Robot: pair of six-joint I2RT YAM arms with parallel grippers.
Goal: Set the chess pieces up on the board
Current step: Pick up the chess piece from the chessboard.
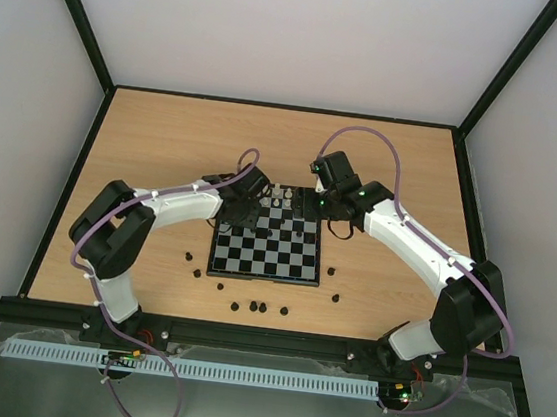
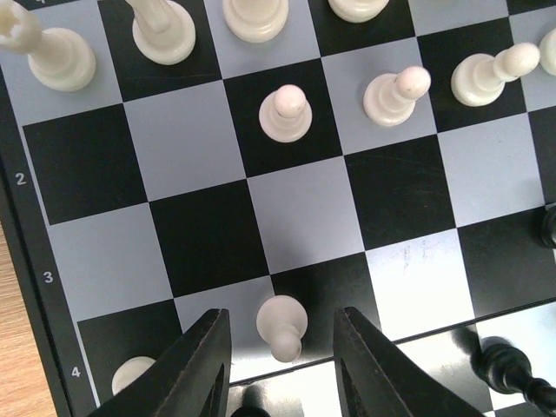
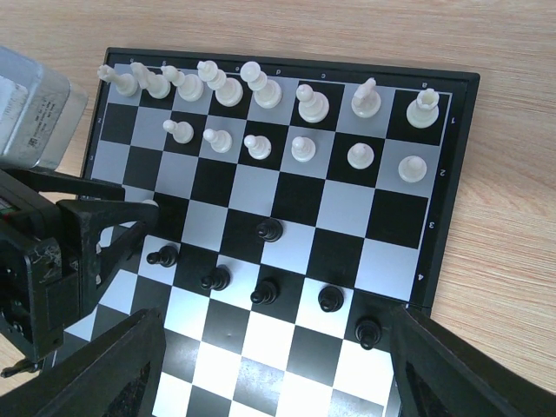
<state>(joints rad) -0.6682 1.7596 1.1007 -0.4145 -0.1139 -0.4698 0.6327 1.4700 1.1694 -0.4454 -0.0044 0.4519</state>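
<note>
Left pincer (image 2: 280, 314) jaws apart, straddling upright small cream pawn (image 2: 281, 328) on glossy black-and-white chequered board (image 2: 304, 208), gap each side; right pincer (image 3: 274, 347) apart, empty.

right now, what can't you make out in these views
Top view: loose black pieces too small to identify; left arm, right arm cover far corners of the board.
Left wrist: white piece half hidden behind left tool; black piece cut by right edge.
Right wrist: left tool hides board squares.

A pale wooden tabletop (image 1: 144, 153) sits inside plain white walls (image 1: 299, 30) edged by black frame posts (image 1: 77, 15), evenly lit.
</note>
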